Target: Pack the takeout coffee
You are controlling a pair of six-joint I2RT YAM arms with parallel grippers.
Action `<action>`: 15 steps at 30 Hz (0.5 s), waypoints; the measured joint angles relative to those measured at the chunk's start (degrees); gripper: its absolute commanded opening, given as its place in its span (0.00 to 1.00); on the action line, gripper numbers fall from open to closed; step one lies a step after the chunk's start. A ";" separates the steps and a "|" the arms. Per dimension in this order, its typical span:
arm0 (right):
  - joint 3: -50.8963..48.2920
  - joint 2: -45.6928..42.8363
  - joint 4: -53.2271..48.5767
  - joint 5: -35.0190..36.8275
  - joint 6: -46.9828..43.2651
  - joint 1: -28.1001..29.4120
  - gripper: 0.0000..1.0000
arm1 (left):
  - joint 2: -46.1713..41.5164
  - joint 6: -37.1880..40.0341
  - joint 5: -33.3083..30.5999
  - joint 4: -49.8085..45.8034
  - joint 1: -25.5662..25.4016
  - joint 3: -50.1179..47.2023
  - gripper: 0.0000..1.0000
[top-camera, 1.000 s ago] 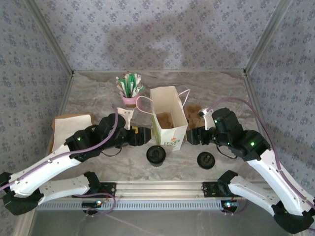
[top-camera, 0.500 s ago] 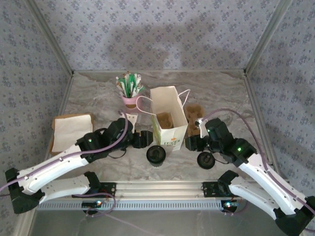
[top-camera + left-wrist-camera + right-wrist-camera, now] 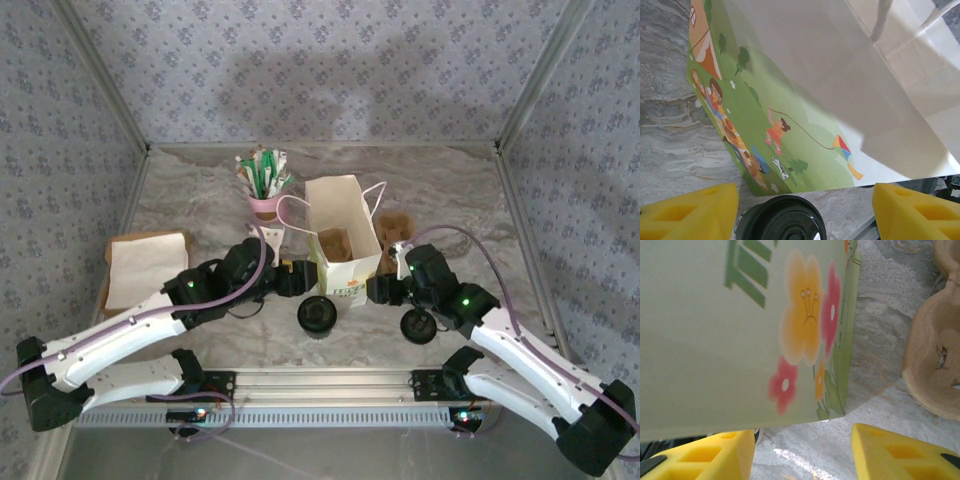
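A robotics lab cell, staged as a coffee-shop counter.

Two white-and-black arms, the left arm [image 3: 110, 335] and the right arm [image 3: 520, 350], were bolted to an aluminium rail [image 3: 320, 385] at the near edge of a marble-patterned bench [image 3: 200, 190], with cables looping from their joints. Metal frame posts [image 3: 100, 80] and walls [image 3: 320, 70] covered in a blue-grey floral pattern closed the space in on three sides, like a booth built for recording. The props on the bench were café goods: a printed white paper bag [image 3: 350, 270], a takeout coffee [image 3: 316, 316], a pink cup of sachets [image 3: 263, 180] and a stack of napkins [image 3: 145, 265].
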 measured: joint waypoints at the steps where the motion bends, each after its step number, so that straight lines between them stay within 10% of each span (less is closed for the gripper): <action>1: -0.15 0.48 0.68 0.24 0.17 0.00 0.57 | 0.02 0.00 -0.04 -0.02 0.00 0.00 0.71; 15: 1.70 12.81 8.74 1.46 0.11 -2.43 0.57 | -0.04 -0.04 -1.09 1.27 -0.22 -1.16 0.72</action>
